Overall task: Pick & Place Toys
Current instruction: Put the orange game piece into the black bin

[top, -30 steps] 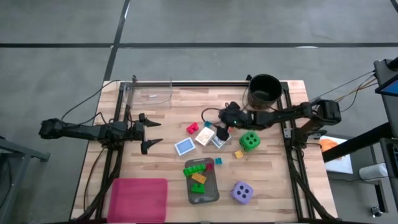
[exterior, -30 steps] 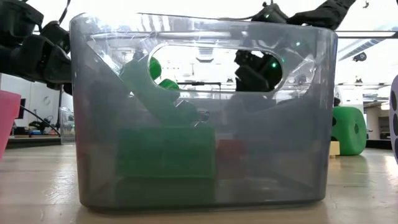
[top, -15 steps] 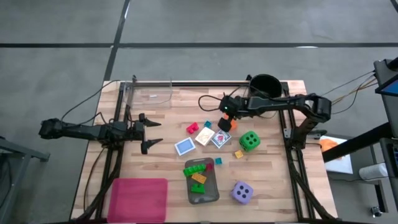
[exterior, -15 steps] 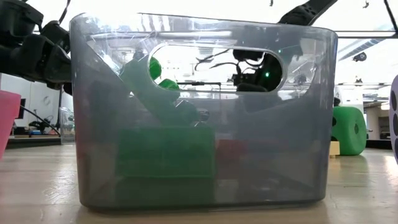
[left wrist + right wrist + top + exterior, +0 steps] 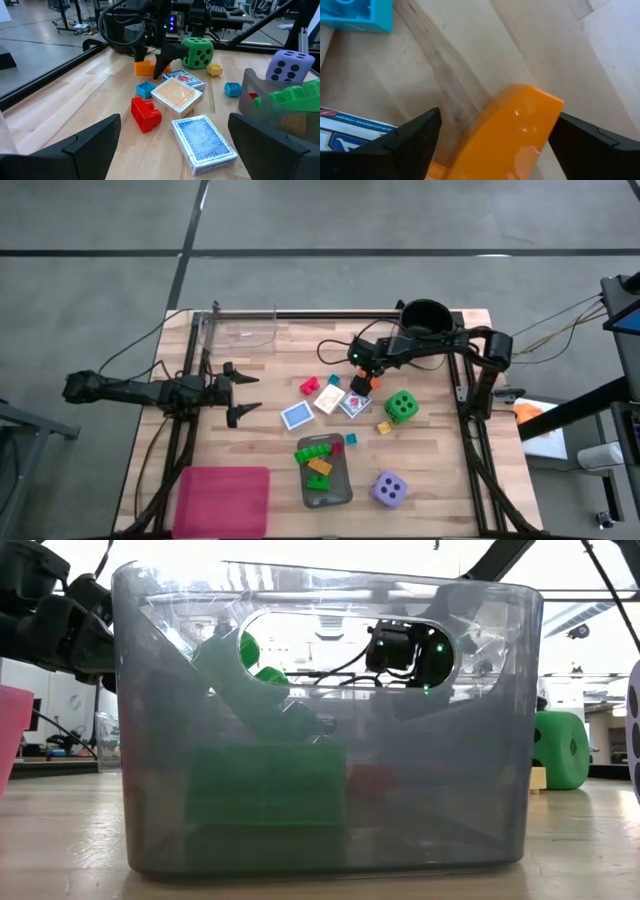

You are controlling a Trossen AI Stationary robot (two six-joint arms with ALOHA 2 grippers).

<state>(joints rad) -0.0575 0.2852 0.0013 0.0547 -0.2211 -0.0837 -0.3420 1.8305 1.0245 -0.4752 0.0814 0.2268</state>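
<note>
An orange block (image 5: 362, 383) lies on the table just beyond the cards; it also shows in the right wrist view (image 5: 512, 132) and the left wrist view (image 5: 145, 67). My right gripper (image 5: 359, 373) (image 5: 492, 145) is open and points down over it, one finger on each side. My left gripper (image 5: 243, 395) (image 5: 175, 150) is open and empty at the table's left. On the table lie a red block (image 5: 309, 386), three cards (image 5: 328, 401), a green die (image 5: 401, 406) and a purple die (image 5: 389, 489). Green blocks lie in the grey tray (image 5: 346, 480). My right gripper straddles the orange block's narrow sides (image 5: 540, 115) from above, pointing down. The block lies on the table. A gap shows at the far finger (image 5: 590, 142). Whether the other finger (image 5: 412, 142) touches the block I cannot tell.
A black bucket (image 5: 425, 323) stands at the far right, behind my right arm. A clear container (image 5: 240, 330) stands at the far left and a pink bin (image 5: 223, 500) at the near left. Small blue, teal and yellow blocks (image 5: 384, 427) lie around the cards.
My right gripper has come down to the table and now stands over the orange block. Its arm has folded in from the right, so the gripper points down more steeply. The toys have stayed in place.
</note>
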